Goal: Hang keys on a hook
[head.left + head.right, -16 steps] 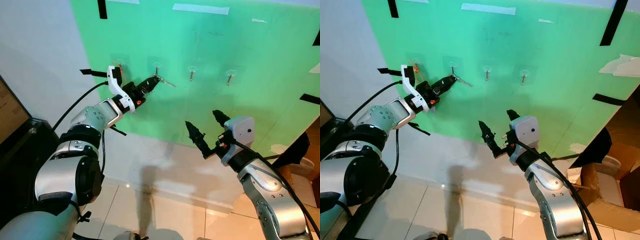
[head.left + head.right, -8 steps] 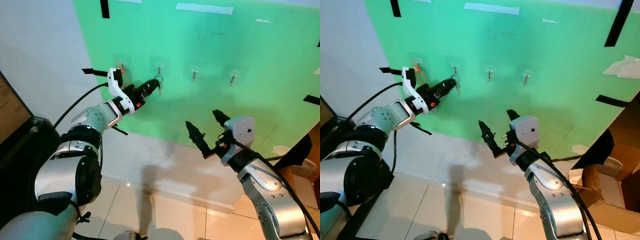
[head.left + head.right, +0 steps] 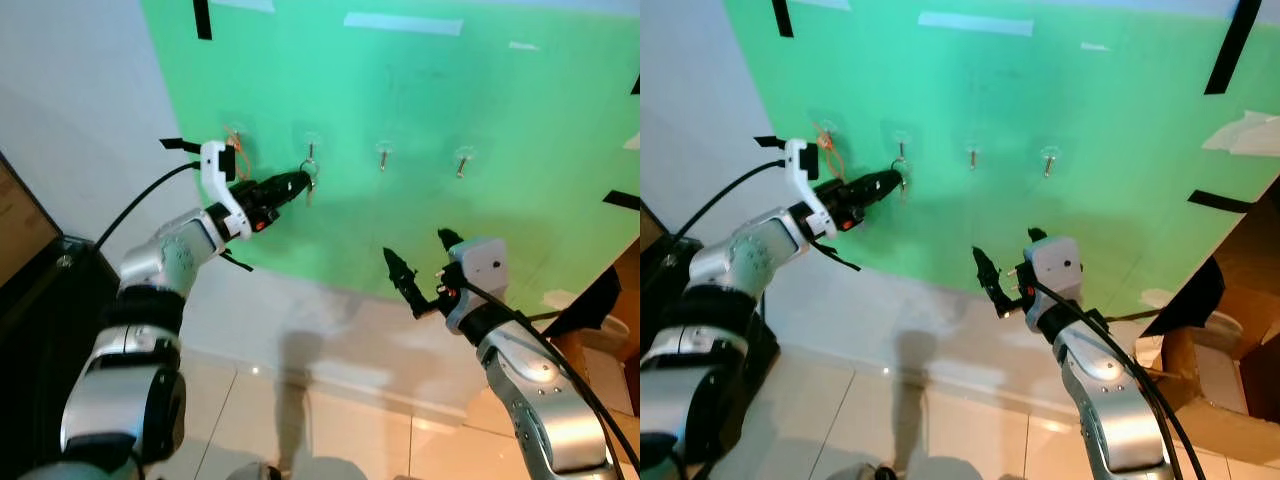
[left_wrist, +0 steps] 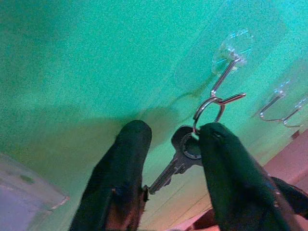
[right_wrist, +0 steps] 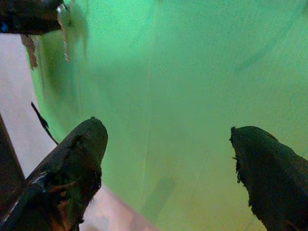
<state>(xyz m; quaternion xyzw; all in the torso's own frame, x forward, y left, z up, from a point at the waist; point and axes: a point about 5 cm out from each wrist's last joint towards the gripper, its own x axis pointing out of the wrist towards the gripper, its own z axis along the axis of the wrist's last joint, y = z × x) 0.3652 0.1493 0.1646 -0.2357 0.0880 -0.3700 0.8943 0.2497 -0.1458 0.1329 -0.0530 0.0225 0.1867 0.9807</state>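
Metal keys hang on hook between left claw fingers.

Bright green wall panel: plain, with black tape strips at its edges. Clear plastic hooks with silver metal pegs. Dull silver keys on a silver ring between the black fingers. Arms: silver. Floor tiles: glossy cream.

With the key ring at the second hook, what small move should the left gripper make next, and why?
Probably draw the left gripper straight back from the wall. Its fingers are spread, the key ring already loops over the hook, and the key dangles between the fingers without being clamped. One finger seems to touch the ring, so back out slowly. The right gripper hangs open lower down.
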